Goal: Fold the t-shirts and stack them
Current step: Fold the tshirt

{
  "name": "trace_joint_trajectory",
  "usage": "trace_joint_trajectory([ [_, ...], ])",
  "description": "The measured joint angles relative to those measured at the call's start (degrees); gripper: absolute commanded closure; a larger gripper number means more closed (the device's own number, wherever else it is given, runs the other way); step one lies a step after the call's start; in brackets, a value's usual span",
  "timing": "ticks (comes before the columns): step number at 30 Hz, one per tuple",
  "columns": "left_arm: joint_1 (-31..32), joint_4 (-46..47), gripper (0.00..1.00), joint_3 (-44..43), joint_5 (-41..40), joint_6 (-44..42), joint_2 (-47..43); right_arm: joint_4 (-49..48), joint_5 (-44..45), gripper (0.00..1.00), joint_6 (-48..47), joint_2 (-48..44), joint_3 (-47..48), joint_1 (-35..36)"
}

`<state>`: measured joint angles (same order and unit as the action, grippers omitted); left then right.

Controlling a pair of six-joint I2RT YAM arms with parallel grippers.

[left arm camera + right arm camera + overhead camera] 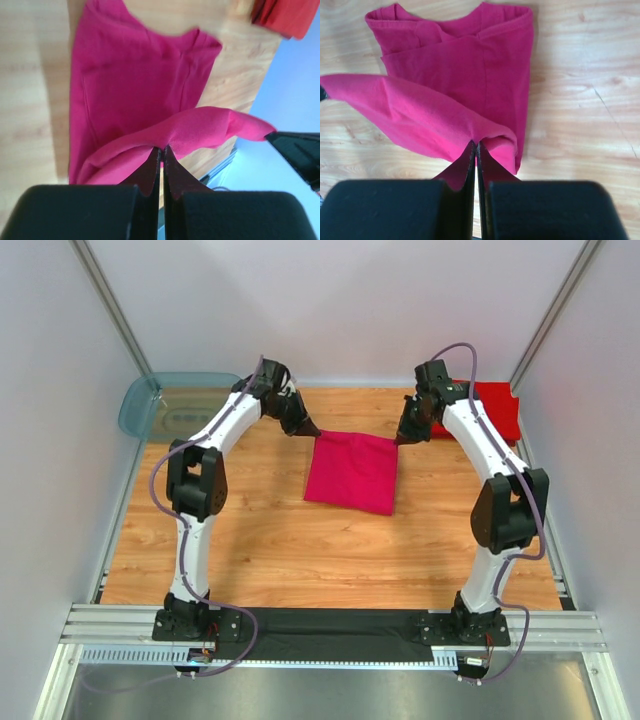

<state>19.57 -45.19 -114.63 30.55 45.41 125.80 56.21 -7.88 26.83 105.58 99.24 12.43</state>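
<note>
Two-point pinch on the far edge of the magenta t-shirt (350,472), in the middle of the counter (270,540). Far-left corner clamped in the left tool (308,431), far-right corner in the right tool (401,438), each pressed together on cloth with no gap showing. Held hem raised and strung crosswise from tool to tool, with the rest of the garment flat, running from both toward the arm bases. Equally near for either arm. Likely next: hem released by both tools. Red t-shirts (495,405) folded at the far right corner, apart.
</note>
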Motion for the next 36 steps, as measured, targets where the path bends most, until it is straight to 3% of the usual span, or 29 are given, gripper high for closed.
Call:
trace_joint_trajectory([
  [5, -1.4, 7.8, 0.96, -5.6, 4.5, 2.6, 9.3, -0.4, -0.6, 1.00, -0.8, 7.3, 5.7, -1.0],
  [8, -1.6, 12.3, 0.79, -10.5, 7.3, 4.5, 15.2, -0.7, -0.7, 1.00, -0.9, 10.8, 8.2, -1.9],
  [11, -1.7, 16.0, 0.71, -15.8, 8.8, 6.4, 20.0, -1.7, -0.7, 0.97, -0.9, 13.7, 9.6, -3.0],
  [12, -1.9, 17.4, 0.61, -17.1, 9.3, 7.3, 21.3, -2.1, -0.7, 0.96, -0.8, 14.5, 9.7, -3.4],
  [14, -2.3, 19.9, 0.58, -18.3, 9.9, 8.5, 22.5, -2.6, -0.7, 0.93, -0.7, 16.3, 10.1, -4.5],
  [18, -4.2, 21.2, 0.57, -19.0, 9.9, 8.0, 22.6, -2.8, -0.3, 0.68, -0.2, 19.2, 11.3, -6.6],
  [21, -5.6, 19.9, 0.60, -18.5, 9.4, 5.3, 21.6, -3.1, -0.5, 0.54, 0.4, 19.1, 11.3, -7.3],
  [23, -6.5, 19.7, 0.62, -14.9, 9.4, 3.3, 19.3, -4.5, -0.9, 0.54, 0.3, 18.7, 10.4, -7.3],
  [26, -6.7, 19.8, 0.69, -9.1, 9.8, 1.3, 16.0, -5.2, -2.1, 0.64, -0.9, 17.8, 7.8, -7.0],
  [30, -5.3, 20.0, 0.77, -8.7, 12.4, -0.1, 15.9, -5.1, -2.8, 0.67, -2.6, 17.8, 5.9, -6.8],
  [36, -0.6, 21.1, 0.80, -8.7, 14.9, -1.4, 16.0, -6.1, -3.5, 0.70, -4.1, 18.0, 4.7, -6.8],
])
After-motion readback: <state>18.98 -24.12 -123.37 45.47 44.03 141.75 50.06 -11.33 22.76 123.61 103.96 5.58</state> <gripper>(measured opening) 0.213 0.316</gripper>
